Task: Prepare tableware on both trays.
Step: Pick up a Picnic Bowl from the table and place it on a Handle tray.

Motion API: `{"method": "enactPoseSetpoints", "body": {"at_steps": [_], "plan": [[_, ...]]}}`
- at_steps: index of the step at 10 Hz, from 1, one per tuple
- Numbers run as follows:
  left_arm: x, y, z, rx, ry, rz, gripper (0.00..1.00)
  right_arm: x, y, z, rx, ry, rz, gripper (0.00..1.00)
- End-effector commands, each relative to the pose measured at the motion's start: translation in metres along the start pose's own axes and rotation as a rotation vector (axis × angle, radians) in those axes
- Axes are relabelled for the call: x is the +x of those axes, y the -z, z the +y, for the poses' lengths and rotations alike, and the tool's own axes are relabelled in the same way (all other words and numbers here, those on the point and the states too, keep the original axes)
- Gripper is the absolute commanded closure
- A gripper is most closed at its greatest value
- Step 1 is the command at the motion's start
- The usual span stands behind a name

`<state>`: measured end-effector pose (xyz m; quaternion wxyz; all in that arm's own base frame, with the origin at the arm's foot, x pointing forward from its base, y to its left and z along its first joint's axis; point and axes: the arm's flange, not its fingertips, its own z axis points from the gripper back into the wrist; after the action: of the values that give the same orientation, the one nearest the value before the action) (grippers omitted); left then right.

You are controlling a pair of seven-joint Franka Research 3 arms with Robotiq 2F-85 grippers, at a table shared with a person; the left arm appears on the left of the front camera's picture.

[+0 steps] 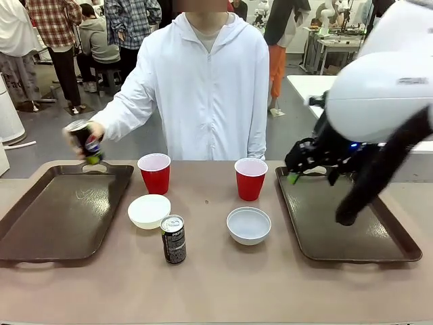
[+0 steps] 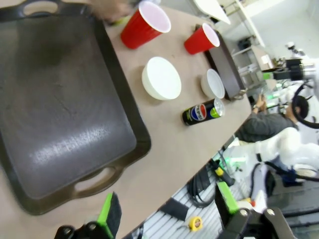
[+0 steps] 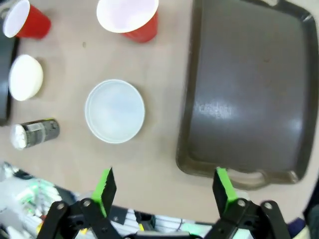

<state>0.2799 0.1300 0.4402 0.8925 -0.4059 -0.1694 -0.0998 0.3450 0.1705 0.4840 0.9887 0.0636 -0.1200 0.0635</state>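
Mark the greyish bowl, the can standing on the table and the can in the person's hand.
greyish bowl (image 3: 114, 110), right wrist view, inner bottom.
standing can (image 1: 174, 242), front view, labelled side.
held can (image 1: 84, 141), front view, dark side below its top.

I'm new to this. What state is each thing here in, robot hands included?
Left tray: empty.
Right tray: empty.
Left red cup: upright, empty.
Right red cup: upright, empty.
Cream bowl: upright, empty.
Greyish bowl: upright, empty.
Soda can: standing on table.
Second soda can: tilted, held in person's hand above left tray's far end.
Robot's left hand: open, empty.
Robot's right hand: open, empty.
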Motion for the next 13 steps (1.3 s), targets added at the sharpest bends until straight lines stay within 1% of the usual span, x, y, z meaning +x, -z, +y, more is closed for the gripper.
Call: {"method": "enactPoseSetpoints", "body": {"at_steps": [1,2,3,4,6,8,12,13], "plan": [[0.000,-0.001,0.000,-0.006,0.001,-0.006,0.00,0.044,0.034,0.021,-0.046,0.014,0.058,0.00],[0.000,-0.001,0.000,-0.006,0.001,-0.006,0.00,0.047,0.051,0.031,-0.050,0.007,0.070,0.00],[0.000,-0.001,0.000,-0.006,0.001,-0.006,0.00,0.050,0.070,0.039,-0.087,0.011,0.068,0.00],[0.000,-0.001,0.000,-0.006,0.001,-0.006,0.00,0.056,0.087,0.044,-0.109,0.045,0.045,0.00],[0.000,-0.001,0.000,-0.006,0.001,-0.006,0.00,0.061,0.114,0.054,-0.113,0.081,0.043,0.00],[0.000,-0.001,0.000,-0.006,0.001,-0.006,0.00,0.061,0.136,0.059,-0.138,0.109,0.080,0.00],[0.000,-0.001,0.000,-0.006,0.001,-0.006,0.00,0.056,0.157,0.059,-0.151,0.137,0.168,0.00],[0.000,-0.001,0.000,-0.006,0.001,-0.006,0.00,0.058,0.165,0.056,-0.160,0.145,0.195,0.26]]}}
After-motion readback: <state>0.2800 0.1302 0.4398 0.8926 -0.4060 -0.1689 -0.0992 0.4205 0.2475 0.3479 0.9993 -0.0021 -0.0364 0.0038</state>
